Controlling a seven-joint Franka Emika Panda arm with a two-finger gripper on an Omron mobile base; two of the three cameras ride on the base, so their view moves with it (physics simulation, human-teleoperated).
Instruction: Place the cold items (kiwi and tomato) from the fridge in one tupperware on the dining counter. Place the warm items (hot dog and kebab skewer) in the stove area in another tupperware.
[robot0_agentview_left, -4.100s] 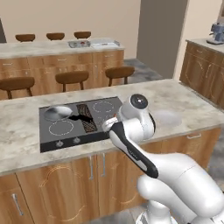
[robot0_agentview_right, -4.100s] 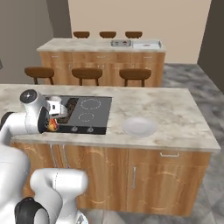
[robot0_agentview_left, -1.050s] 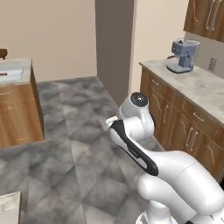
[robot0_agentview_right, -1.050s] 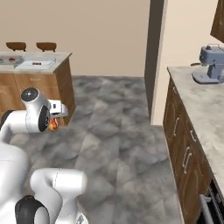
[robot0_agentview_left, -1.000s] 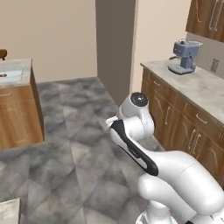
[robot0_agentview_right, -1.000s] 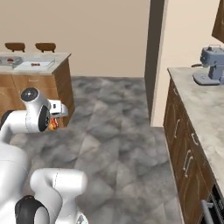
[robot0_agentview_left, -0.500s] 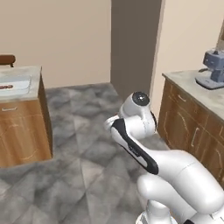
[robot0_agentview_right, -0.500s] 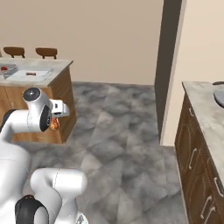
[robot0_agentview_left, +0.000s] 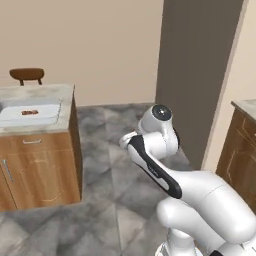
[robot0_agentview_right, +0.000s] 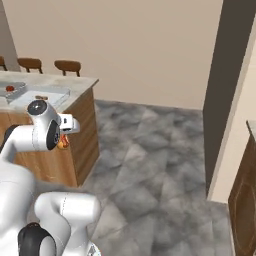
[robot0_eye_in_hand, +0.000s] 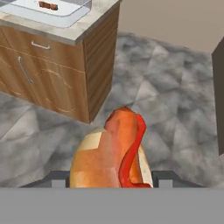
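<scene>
One tan bun with an orange-red sausage and a red sauce stripe, the hot dog (robot0_eye_in_hand: 114, 153), sits clenched between the jaws (robot0_eye_in_hand: 111, 177), whose two dark tips flank it at either side in the hand view. In the right base view a small orange-red part of it (robot0_agentview_right: 62, 144) peeks out just below the white hand. The white robot arm (robot0_agentview_left: 150, 160) is folded close to its own body in the left base view.

Well ahead of the jaws and off to one side stands a wooden cabinet block with a speckled stone tabletop (robot0_eye_in_hand: 89, 22). On that tabletop rests a clear rectangular plastic tupperware (robot0_eye_in_hand: 52, 12) holding a small dark reddish piece, probably the kebab skewer (robot0_eye_in_hand: 48, 5), though it is too small to tell for certain. The same container (robot0_agentview_left: 30, 111) lies on the tabletop in the left base view, well apart from the jaws. Grey marbled floor tiles (robot0_eye_in_hand: 175, 100) spread beneath the held hot dog.
</scene>
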